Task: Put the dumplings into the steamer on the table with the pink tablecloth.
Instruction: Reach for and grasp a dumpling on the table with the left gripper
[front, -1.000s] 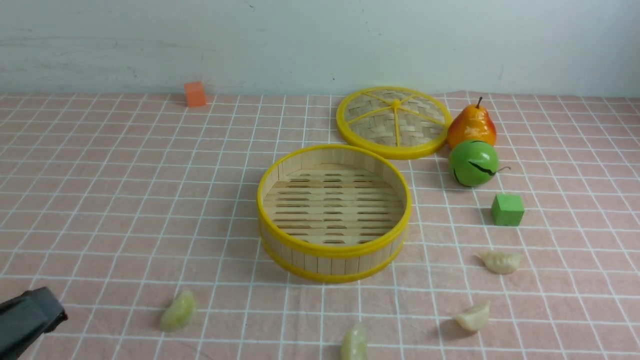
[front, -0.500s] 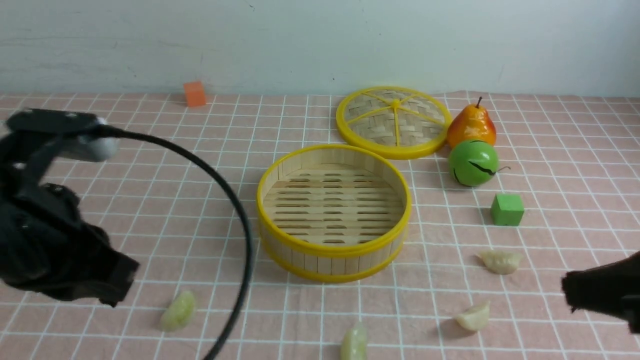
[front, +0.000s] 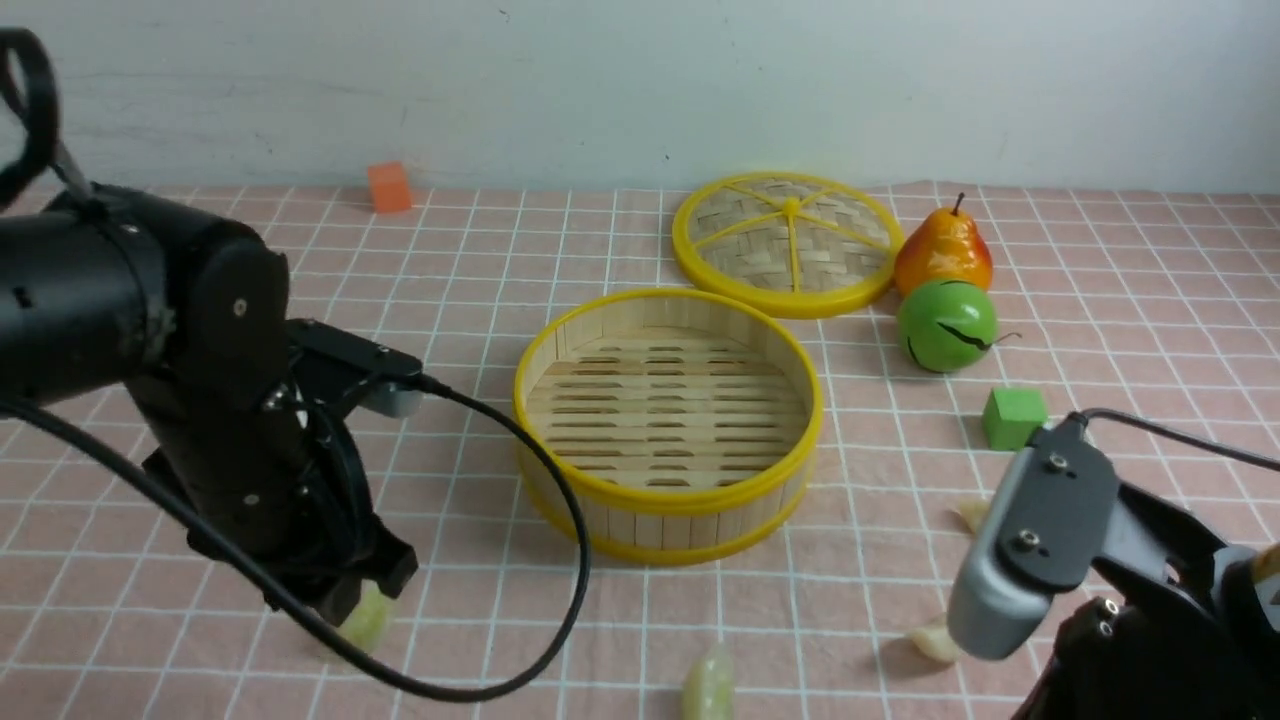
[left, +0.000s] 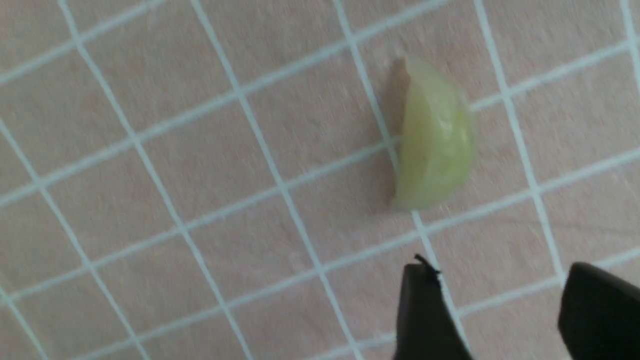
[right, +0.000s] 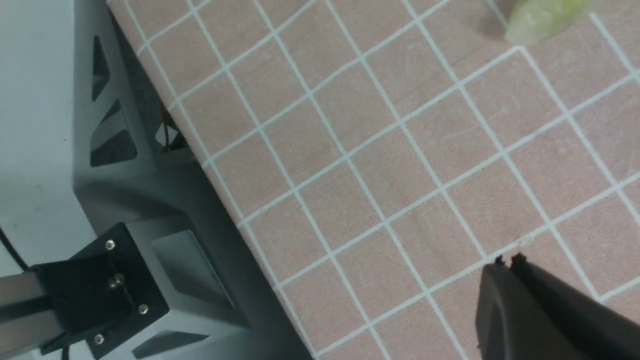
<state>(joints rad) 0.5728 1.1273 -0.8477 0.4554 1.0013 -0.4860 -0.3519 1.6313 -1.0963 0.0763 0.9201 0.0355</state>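
Note:
The round bamboo steamer (front: 665, 500) stands with nothing in it at the middle of the pink tablecloth (front: 200, 300). My left gripper (front: 350, 590) hangs low over the left dumpling (front: 368, 618), partly covering it. In the left wrist view its jaws (left: 500, 280) are open, and that pale green dumpling (left: 435, 140) lies just ahead of them, untouched. Another dumpling (front: 708, 685) lies at the front edge. My right arm (front: 1040, 540) half hides two dumplings (front: 935, 640) (front: 972, 513). The right gripper (right: 507, 261) is shut and holds nothing; a dumpling (right: 545, 15) lies some way ahead of it.
A flat woven lid (front: 787, 243), a pear (front: 943, 250), a green ball-like fruit (front: 946, 326) and a green cube (front: 1012, 418) sit right of the steamer. An orange cube (front: 389, 187) is at the back. The left arm's cable (front: 565, 520) loops near the steamer. The table edge (right: 200, 165) borders a grey frame.
Both arms have swung in over the table. The left gripper came down beside the left dumpling and opened. The right arm now covers part of the two right dumplings.

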